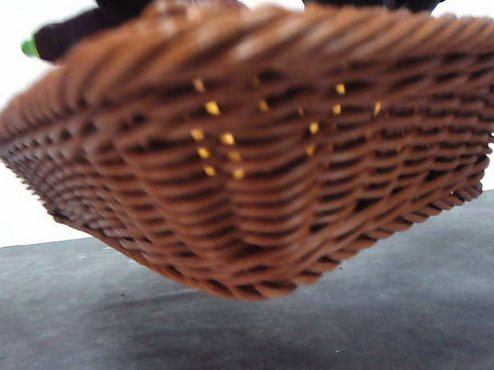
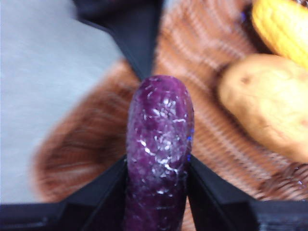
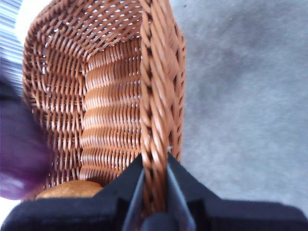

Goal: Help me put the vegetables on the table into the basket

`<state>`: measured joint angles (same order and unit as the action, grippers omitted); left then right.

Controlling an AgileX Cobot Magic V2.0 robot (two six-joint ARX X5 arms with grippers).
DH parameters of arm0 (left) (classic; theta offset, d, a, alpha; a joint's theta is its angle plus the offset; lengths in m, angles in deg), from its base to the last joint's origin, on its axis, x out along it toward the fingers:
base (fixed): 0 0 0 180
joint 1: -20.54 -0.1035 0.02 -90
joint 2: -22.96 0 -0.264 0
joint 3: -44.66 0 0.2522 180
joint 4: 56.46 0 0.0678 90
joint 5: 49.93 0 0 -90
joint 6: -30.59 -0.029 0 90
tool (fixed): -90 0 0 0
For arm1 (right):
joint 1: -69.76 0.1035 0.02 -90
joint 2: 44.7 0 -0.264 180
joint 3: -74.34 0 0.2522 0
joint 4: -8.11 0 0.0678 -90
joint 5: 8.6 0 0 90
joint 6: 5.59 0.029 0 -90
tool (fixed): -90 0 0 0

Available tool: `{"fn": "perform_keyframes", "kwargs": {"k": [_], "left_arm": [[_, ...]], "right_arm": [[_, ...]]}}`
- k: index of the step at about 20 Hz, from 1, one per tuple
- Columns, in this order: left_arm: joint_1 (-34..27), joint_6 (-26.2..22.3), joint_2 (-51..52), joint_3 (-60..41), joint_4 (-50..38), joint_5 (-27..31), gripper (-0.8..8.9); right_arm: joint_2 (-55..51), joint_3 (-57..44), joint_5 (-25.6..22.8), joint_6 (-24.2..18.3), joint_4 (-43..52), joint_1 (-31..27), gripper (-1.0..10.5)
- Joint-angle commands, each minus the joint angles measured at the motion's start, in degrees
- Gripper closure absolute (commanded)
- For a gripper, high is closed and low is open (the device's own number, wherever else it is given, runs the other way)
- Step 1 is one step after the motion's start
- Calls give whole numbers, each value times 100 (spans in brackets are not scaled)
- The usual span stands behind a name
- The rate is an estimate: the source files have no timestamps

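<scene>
A: What is behind, in the front view?

B: Only a plain white wall (image 1: 17,202). It is very bright and has a small grey mark at the upper right.

A: And below it?

B: The tabletop (image 1: 439,306), dark grey and matte, a little mottled, with some small dark specks. It meets the wall in one straight level line.

A: How is the light?

B: Soft. There is a wide, blurred shadow (image 1: 239,347) on the tabletop near the middle. In the wrist views the same surface looks paler grey.

A: Any window or furniture?

B: I cannot tell.
</scene>
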<state>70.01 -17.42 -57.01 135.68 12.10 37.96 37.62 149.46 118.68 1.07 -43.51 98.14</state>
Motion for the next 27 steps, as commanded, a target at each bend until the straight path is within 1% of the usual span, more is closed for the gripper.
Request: {"fn": "perform_keyframes", "kwargs": {"k": [1, 5, 7, 9, 10, 11, 13, 14, 18, 20, 21, 22, 23, 24, 27], "left_arm": [[87, -66, -177, -33, 17, -24, 820], [103, -66, -494, -33, -4, -133, 820], [111, -50, -688, -33, -20, -295, 819], [107, 37, -848, -33, -85, -293, 813], [107, 227, -903, -33, -114, -291, 806], [105, 293, -909, -33, -118, -282, 732], [105, 321, -907, -33, -286, -282, 481], [105, 479, -907, -33, -343, -282, 427], [90, 715, -896, -33, -339, -273, 428], [13, 855, -787, -22, -286, -90, 428], [-44, 1047, -634, -17, -313, 133, 428], [-109, 1141, -439, -4, -319, 282, 428], [-195, 1359, -155, 46, -319, 490, 428], [-293, 1644, 111, 125, -319, 638, 431], [-780, 2769, 1056, 494, -328, 636, 436]], "right_arm": [[4, -28, 63, 90, 55, -17, 958], [4, -26, 61, 87, 111, -20, 959], [4, -26, 61, 173, 223, -22, 958], [4, -26, 63, 168, 199, -20, 958], [4, -26, 61, 168, 212, -20, 958], [4, -26, 63, 168, 216, -22, 958], [4, -26, 61, 168, 227, -22, 958], [4, -26, 61, 166, 227, -22, 958], [4, -26, -28, 168, 249, -22, 958], [4, -26, -42, 168, 282, -22, 958], [4, -26, -122, 181, 352, -24, 958], [4, -26, -173, 223, 400, -33, 958], [4, -24, -225, 227, 439, -33, 958], [2, -24, -269, 227, 470, -33, 958], [2, -24, -391, 234, 516, -33, 958]]}}
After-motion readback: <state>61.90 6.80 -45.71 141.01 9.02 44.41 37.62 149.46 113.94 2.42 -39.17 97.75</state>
